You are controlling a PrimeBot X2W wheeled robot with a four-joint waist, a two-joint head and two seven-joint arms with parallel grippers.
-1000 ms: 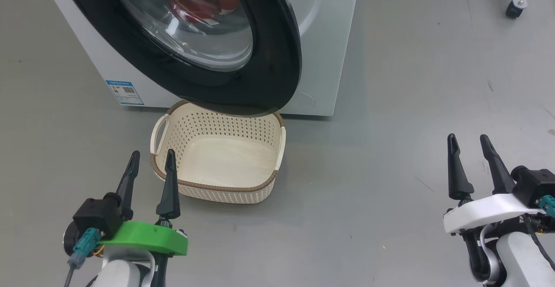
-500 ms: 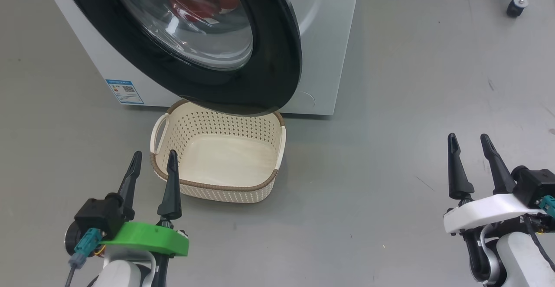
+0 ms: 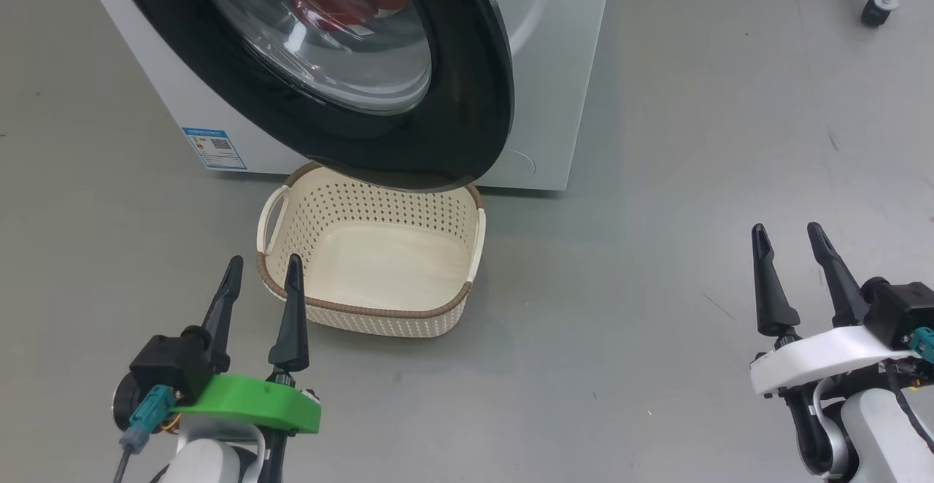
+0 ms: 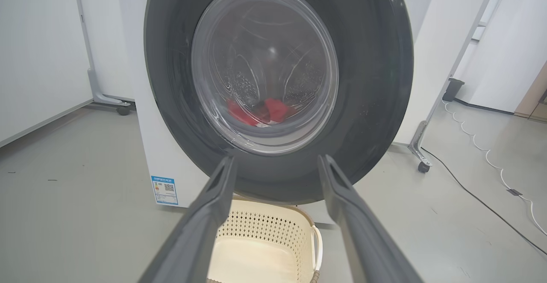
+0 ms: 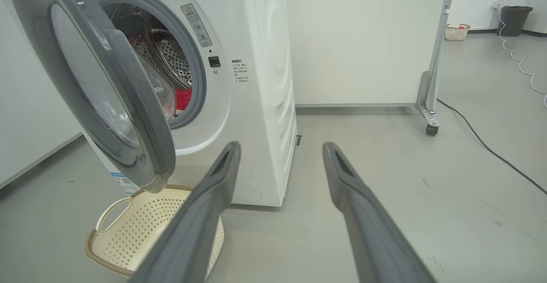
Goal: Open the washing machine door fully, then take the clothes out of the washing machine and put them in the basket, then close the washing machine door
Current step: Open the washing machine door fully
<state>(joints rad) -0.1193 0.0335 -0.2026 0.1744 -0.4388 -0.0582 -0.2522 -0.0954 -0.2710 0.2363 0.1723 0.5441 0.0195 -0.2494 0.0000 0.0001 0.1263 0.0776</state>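
The grey floor (image 3: 657,176) carried the washer (image 3: 554,67), the basket (image 3: 379,326) just before it, and a caster (image 3: 872,12) well off right.

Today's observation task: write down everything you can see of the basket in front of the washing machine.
The basket is a small, rounded-rectangular tub, cream plastic by its look. Its sides are pierced with rows of diamond holes, and it has a brown woven-look rim and a loop handle at each side. It is empty and stands upright on the grey floor, close before the washing machine. The part-open washing machine door overhangs its far end; whether they touch cannot be told.
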